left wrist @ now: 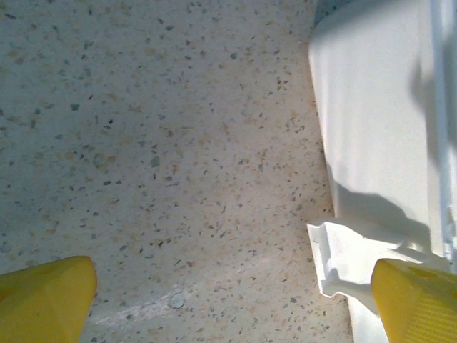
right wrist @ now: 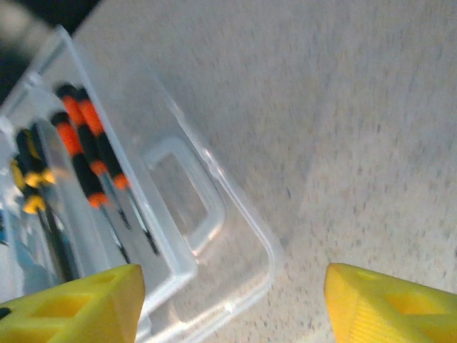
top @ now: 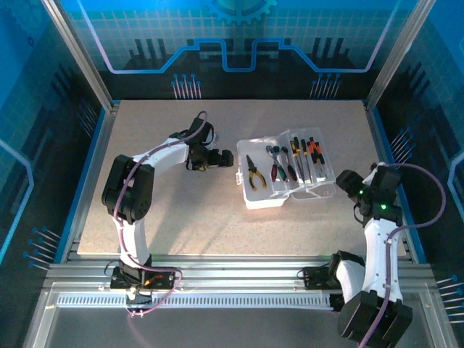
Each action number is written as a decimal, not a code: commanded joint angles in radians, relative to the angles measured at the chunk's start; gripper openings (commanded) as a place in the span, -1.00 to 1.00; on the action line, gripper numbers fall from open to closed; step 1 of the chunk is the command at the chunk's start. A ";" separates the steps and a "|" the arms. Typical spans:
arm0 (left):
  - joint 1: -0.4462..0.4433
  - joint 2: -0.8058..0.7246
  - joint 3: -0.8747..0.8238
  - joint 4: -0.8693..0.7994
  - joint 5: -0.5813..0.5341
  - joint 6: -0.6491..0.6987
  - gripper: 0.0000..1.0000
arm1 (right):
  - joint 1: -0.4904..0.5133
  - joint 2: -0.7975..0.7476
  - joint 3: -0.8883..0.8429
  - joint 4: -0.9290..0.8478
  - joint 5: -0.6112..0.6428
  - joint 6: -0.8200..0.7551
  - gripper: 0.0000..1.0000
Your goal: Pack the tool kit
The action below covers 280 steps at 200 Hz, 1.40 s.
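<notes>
The tool kit's clear case lies open right of the table's middle. Yellow-handled pliers and several red, orange and yellow-handled screwdrivers rest inside. My left gripper hovers just left of the case, wide open. In the left wrist view, the left gripper spans bare table, its right finger over the case's latch. My right gripper is at the case's right edge. In the right wrist view, the right gripper is open, with the clear lid's corner and handle between its fingers, untouched.
The speckled tabletop is bounded by metal rails at the near edge and blue-lit walls on the sides. The white case wall rises along the right of the left wrist view. Orange-and-black screwdrivers lie just left of the handle.
</notes>
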 commanded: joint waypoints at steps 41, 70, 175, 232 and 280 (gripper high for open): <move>0.000 0.003 0.019 0.037 0.030 -0.027 0.99 | -0.014 0.082 -0.115 0.077 -0.079 0.062 0.16; 0.000 0.014 0.023 0.039 0.034 -0.026 0.99 | -0.004 0.151 -0.127 0.148 -0.081 0.070 0.07; 0.000 0.039 0.035 0.027 0.036 -0.022 0.99 | 0.225 0.369 -0.073 0.288 0.207 0.029 -0.23; 0.000 0.046 0.040 0.028 0.040 -0.023 0.99 | 0.248 0.432 -0.001 0.222 0.272 -0.014 -0.55; 0.000 0.049 0.037 0.035 0.047 -0.024 0.99 | 0.257 0.562 0.085 0.192 0.264 -0.040 -0.80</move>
